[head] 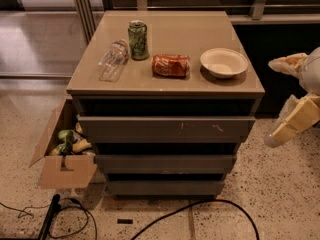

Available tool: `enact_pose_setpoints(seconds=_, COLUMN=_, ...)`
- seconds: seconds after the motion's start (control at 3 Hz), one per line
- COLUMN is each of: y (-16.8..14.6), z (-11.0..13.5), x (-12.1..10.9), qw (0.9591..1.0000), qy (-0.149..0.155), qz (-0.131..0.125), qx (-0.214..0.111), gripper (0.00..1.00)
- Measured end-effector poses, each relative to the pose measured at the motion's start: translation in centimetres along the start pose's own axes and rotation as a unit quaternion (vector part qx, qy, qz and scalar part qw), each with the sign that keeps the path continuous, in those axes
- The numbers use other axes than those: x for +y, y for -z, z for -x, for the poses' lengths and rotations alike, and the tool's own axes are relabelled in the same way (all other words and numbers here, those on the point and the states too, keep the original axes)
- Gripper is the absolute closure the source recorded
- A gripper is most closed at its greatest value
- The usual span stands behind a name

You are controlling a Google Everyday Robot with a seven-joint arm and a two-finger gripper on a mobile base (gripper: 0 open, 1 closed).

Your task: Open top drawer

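The top drawer [150, 128] is the widest grey-brown front of the cabinet, just under the tabletop, with small pale and orange scuff marks right of its middle. A dark gap shows above it, and its front stands a little forward of the two narrower drawers below. Its inside is hidden. My gripper [274, 104] is at the right edge of the view, beside the cabinet's right side higher than the tabletop. Its pale yellow fingers [292, 121] are spread apart and hold nothing. It does not touch the cabinet.
On the tabletop [200, 84] lie a clear plastic bottle [113, 59], an upright green can [138, 40], a red can on its side [171, 65] and a white bowl [224, 62]. A cardboard box [62, 151] of items stands at the left. Black cables [200, 209] run across the floor in front.
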State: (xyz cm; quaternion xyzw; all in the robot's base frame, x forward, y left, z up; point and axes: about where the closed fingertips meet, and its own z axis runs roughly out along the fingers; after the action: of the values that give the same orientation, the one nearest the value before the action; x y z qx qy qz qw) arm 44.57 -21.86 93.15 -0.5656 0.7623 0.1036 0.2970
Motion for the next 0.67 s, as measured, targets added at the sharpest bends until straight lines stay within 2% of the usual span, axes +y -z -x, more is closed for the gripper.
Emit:
enact_pose_setpoints(seconds=0.33, y=0.00, z=0.00, x=0.00, qw=1.0000, qy=0.000, qz=0.000, qx=0.000, gripper=0.00)
enact_pose_setpoints(seconds=0.67, y=-0.55, z=0.81, x=0.63, qw=0.9995, qy=0.005, qz=0.024, qx=-0.020, gripper=0.00)
